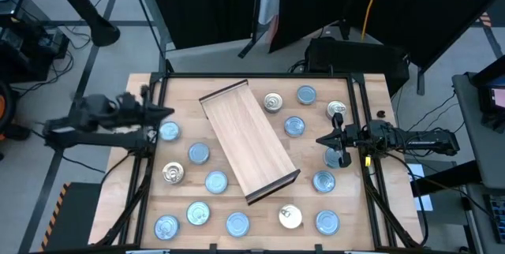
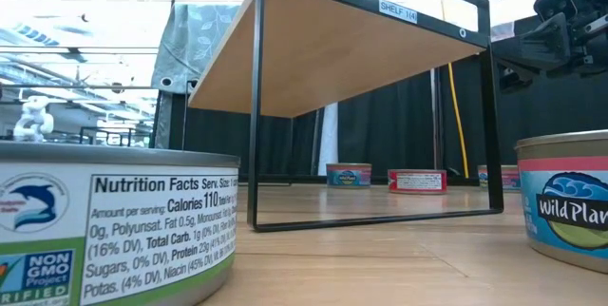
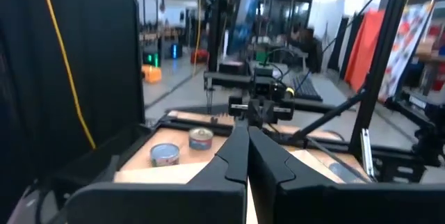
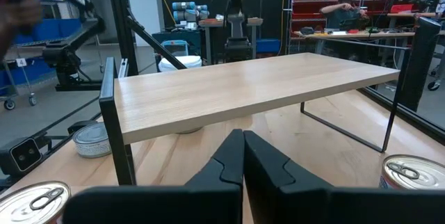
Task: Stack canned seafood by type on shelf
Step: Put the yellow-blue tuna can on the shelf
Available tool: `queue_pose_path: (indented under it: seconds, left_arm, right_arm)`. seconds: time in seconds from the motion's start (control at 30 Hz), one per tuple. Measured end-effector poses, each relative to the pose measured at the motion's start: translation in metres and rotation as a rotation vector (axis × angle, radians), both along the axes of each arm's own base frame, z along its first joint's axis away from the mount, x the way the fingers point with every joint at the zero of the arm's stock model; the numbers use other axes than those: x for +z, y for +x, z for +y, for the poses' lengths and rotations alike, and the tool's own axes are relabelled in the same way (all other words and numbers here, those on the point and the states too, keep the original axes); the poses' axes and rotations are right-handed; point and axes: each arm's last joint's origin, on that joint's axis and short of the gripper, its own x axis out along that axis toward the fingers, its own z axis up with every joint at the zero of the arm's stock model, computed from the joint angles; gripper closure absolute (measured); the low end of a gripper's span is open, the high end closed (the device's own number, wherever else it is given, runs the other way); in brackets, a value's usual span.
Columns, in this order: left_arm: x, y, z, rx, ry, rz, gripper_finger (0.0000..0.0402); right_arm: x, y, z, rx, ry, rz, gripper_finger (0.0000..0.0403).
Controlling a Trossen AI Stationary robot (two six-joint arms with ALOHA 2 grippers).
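A: What sits nearest in the high view, along the bottom edge?

B: A row of tins [image 1: 237, 223] on the table [image 1: 371, 214], most with light-blue tops, one pale one at lower right.

A: And mid-frame?

B: The shelf [image 1: 248, 139] lies slantwise from upper left to lower right, its board bare, with tins scattered on both sides of it. The left gripper [image 1: 168, 112] hovers at centre-left, fingers clenched on nothing. The right gripper [image 1: 322, 139] is at centre-right, pointing at the shelf, also pinched shut and empty.

A: Farther up?

B: Three more tins near the top: a silvery one [image 1: 273, 102], a blue one [image 1: 306, 95] and another silvery one [image 1: 336, 110].
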Motion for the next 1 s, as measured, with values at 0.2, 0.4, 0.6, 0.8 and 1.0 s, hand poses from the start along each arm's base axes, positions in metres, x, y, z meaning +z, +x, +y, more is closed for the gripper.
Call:
queue_pose_path:
  seconds: [0.2,0.4,0.6,0.8,1.0]
  left_arm:
    - [0.081,0.007,0.0,0.006,-0.075,0.232,0.0399]
    - [0.102,0.04,0.0,0.041,-0.179,0.516,0.0399]
    - [0.052,0.079,-0.007,0.068,-0.272,0.79,0.0399]
    - [0.006,0.1,-0.019,0.008,-0.255,0.72,0.0399]
    - [-0.009,0.099,-0.021,0.082,-0.197,0.632,0.0399]
  right_arm:
    - [0.0,0.0,0.0,0.0,0.0,-0.004,0.0403]
    - [0.0,0.0,0.0,0.004,0.144,0.003,0.0403]
    - [0.0,0.0,0.0,0.005,0.238,0.012,0.0403]
    - [0.01,-0.003,-0.002,-0.078,0.289,0.035,0.0403]
    - [0.087,-0.023,-0.006,-0.194,0.204,0.045,0.0403]
